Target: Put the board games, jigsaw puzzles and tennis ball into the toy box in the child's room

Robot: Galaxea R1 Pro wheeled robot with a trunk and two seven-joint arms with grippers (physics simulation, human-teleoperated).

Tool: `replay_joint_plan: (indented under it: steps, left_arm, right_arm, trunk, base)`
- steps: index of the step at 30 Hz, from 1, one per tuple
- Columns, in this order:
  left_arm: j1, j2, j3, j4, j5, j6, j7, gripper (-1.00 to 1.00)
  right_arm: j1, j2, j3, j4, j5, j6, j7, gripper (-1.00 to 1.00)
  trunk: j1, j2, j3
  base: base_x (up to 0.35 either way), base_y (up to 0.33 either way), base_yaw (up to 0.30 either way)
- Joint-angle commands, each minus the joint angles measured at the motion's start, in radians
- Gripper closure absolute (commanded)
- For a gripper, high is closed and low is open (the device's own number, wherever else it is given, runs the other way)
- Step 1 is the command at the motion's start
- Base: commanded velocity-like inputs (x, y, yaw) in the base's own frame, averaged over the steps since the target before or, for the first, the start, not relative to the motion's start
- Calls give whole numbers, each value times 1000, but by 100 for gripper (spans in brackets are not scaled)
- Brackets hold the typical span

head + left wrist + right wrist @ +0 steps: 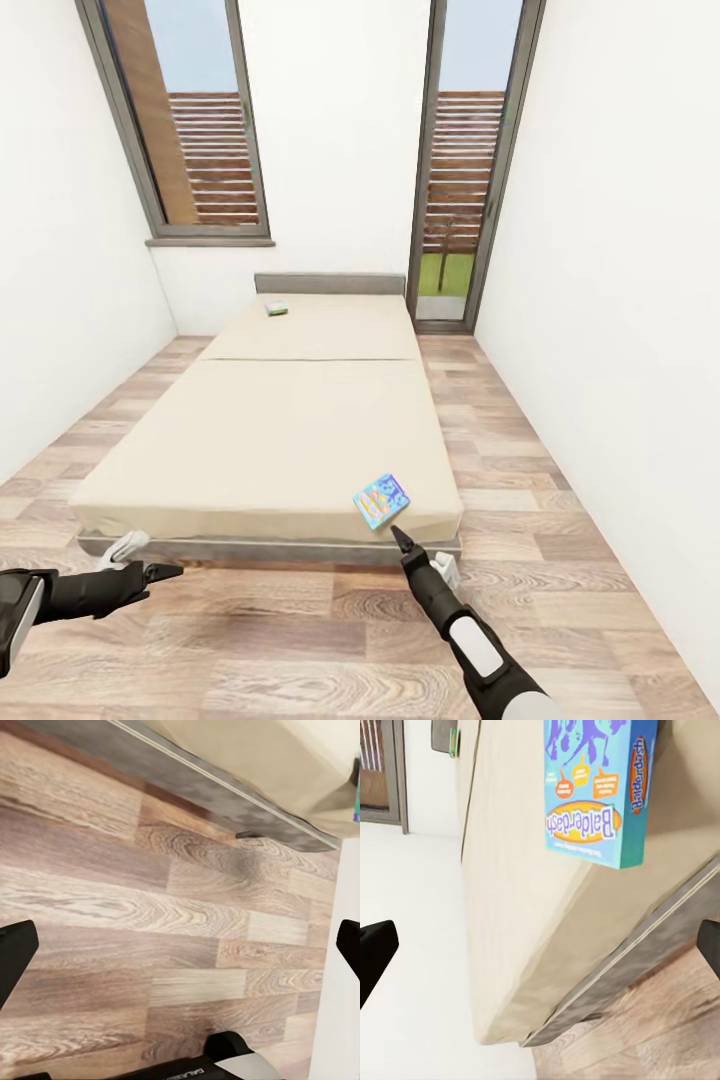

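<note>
Wood-grain planks of the floor (300,640) lie nearest, and both arms reach out low over them. At the left, the left end effector (165,573) points sideways along the foot of the bed (270,430); its wrist view shows the two fingertips (15,956) spread wide apart over bare floor with nothing between them. At the right, the right end effector (400,540) points up at the bed's near right corner, its fingers likewise spread wide in its wrist view and holding nothing. Just beyond its tip a blue board game (381,501) lies flat on the beige mattress, close to the corner edge; the wrist view reads "Balderdash" on its lid. Far off near the grey headboard (330,283), a second, greenish board game (277,308) rests on the mattress
</note>
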Motion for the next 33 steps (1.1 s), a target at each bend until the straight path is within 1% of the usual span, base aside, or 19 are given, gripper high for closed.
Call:
replay_joint_plan:
  steps: [1, 7, 15, 22, 26, 33]
  left_arm:
    - [-1, -2, 5, -1, -10, 6, -9, -100]
    - [-1, -3, 5, -1, -10, 2, -9, -100]
    - [0, -4, 5, -1, -9, 1, -9, -100]
    - [0, -4, 5, -1, -9, 1, -8, -100]
    - [0, -4, 5, -1, -9, 1, -9, -100]
    - [0, -5, 4, -1, -10, 1, -8, -100]
  right_arm:
    - [-1, -2, -6, -2, -10, 17, 10, -100]
    - [-1, -5, -7, -4, -11, 53, 54, -100]
    - [-1, -6, -10, -4, -12, 65, 71, -100]
    - [-1, -8, -30, -4, -26, 68, 74, -100]
    - [-1, -10, -33, -4, -28, 68, 75, -100]
    - [-1, -10, -36, -4, -30, 68, 75, -100]
  trunk:
    - [4, -8, -4]
    - [4, -8, -4]
    - [35, -64, -29]
    - [61, -113, -51]
    - [77, -141, -64]
    - [77, -141, -64]
  base:
    - [0, 0, 0]
    - [0, 0, 0]
    - [0, 0, 0]
    - [0, 0, 0]
    - [0, 0, 0]
    - [0, 0, 0]
